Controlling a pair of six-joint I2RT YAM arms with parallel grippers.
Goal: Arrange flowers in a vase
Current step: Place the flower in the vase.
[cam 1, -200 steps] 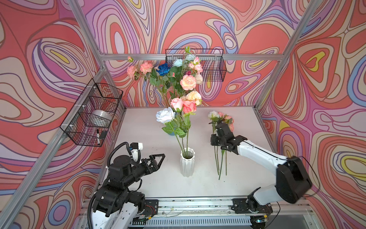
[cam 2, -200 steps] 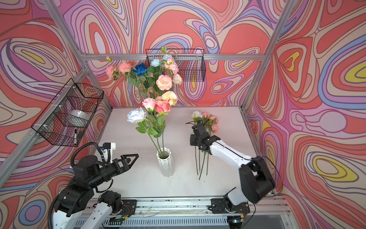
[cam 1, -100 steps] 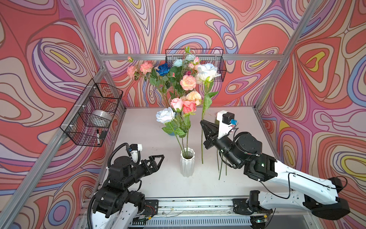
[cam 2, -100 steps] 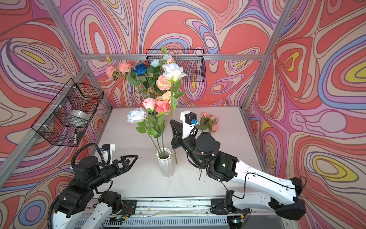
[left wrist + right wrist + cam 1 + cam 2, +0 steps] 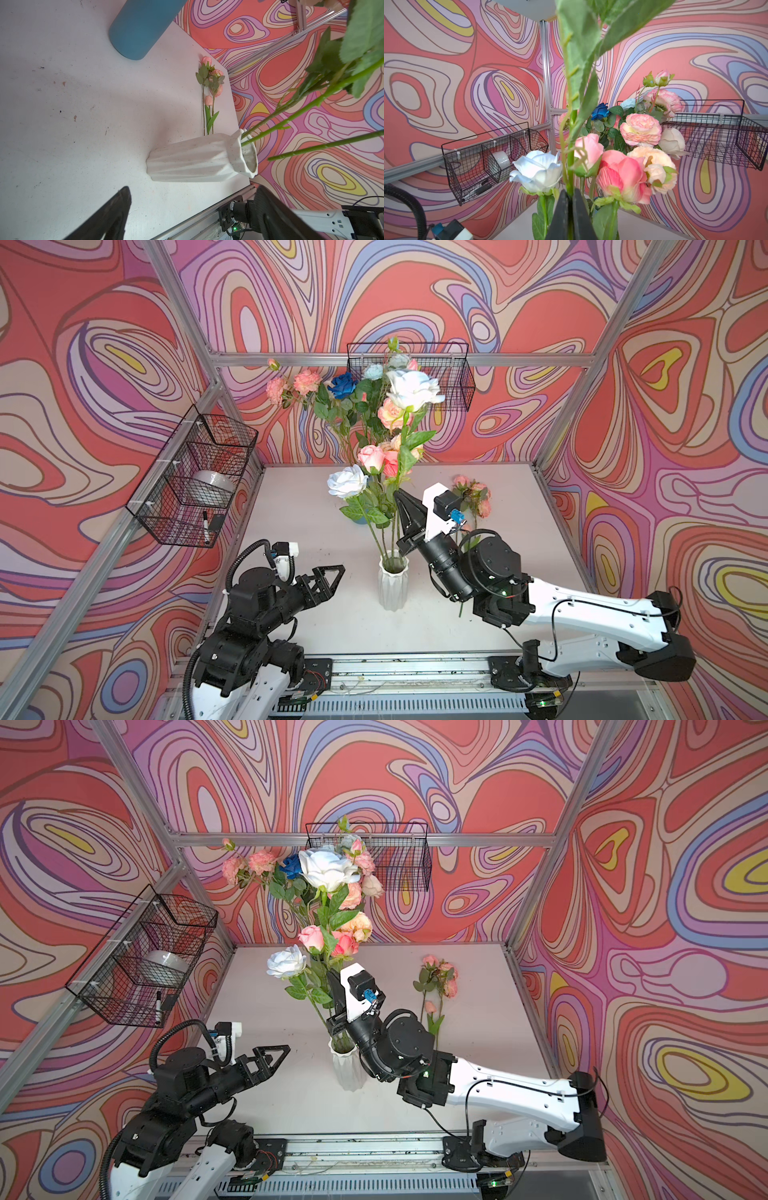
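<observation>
A white ribbed vase (image 5: 392,585) (image 5: 347,1067) (image 5: 197,158) stands mid-table with a pale blue rose (image 5: 347,483) and a pink rose (image 5: 371,457) in it. My right gripper (image 5: 405,499) (image 5: 332,979) (image 5: 570,194) is shut on the long green stem of a white rose (image 5: 413,389) (image 5: 328,867), held upright. Its cut end (image 5: 270,159) hangs just above the vase mouth. Left of the vase, my left gripper (image 5: 322,580) (image 5: 272,1058) (image 5: 192,190) is open and empty. Pink loose flowers (image 5: 473,493) (image 5: 440,977) (image 5: 209,83) lie on the table at the right.
A blue vase (image 5: 141,27) behind the white one holds a bouquet with a deep blue rose (image 5: 343,384). A wire basket (image 5: 195,481) with a tape roll (image 5: 214,485) hangs on the left wall, another basket (image 5: 449,373) on the back wall.
My right gripper lifted the white rose off the table, stood it upright and carried it left over the vase. The left arm has not moved.
</observation>
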